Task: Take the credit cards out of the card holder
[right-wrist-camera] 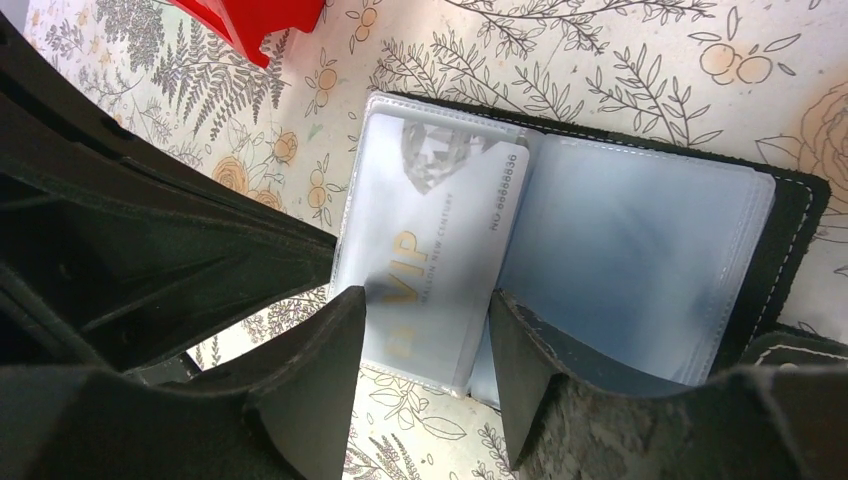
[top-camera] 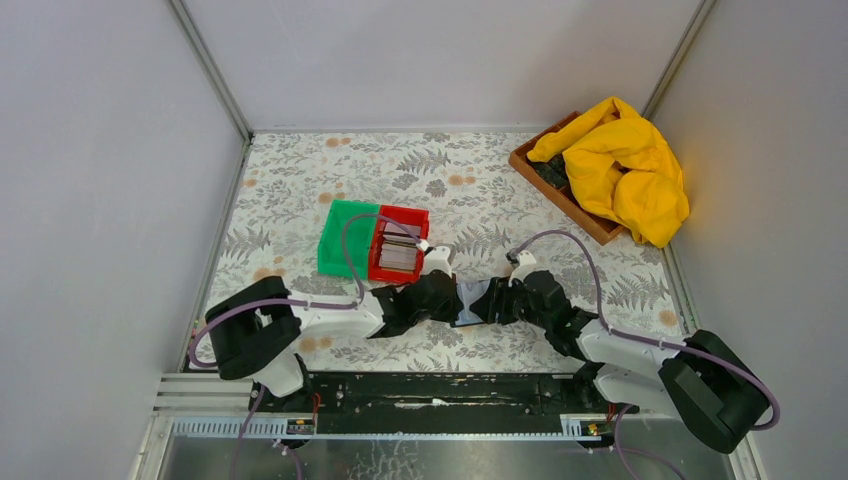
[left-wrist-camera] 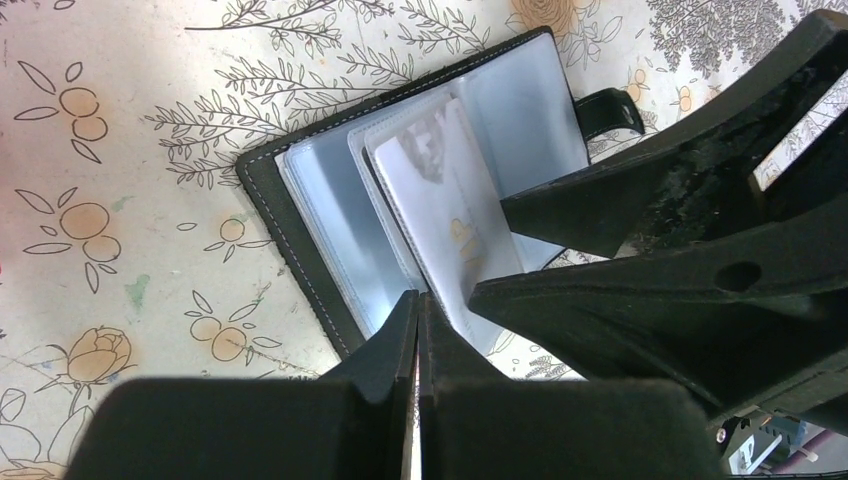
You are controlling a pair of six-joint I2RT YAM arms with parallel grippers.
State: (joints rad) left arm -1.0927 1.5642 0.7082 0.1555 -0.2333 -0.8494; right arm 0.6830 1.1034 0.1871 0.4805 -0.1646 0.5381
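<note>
Two robot arms meet over a black card holder (right-wrist-camera: 650, 230) lying open on a floral-patterned tabletop (top-camera: 300, 170), toward its near edge and about midway between its left and right edges. To the left, nearer the middle of the tabletop, a green bin (top-camera: 342, 235) and a red bin (top-camera: 405, 212) stand touching side by side, with several credit cards (top-camera: 400, 255) stacked in the red one. The left gripper (left-wrist-camera: 418, 335), its fingers pressed together, sits at the edge of the holder's glossy bluish sleeves (whether it nips a sleeve between them cannot be told). A grey-white credit card (right-wrist-camera: 430, 240) printed with gold "VIP" lettering lies slightly askew on the left-hand sleeves, one end under the hazy plastic. The right gripper (right-wrist-camera: 425, 298) is about half open over that card's exposed end, with one finger just beside each long edge. At the far right corner of the tabletop, a wooden tray (top-camera: 560, 195) holds a crumpled yellow cloth (top-camera: 625, 165) that spills over its rim.
</note>
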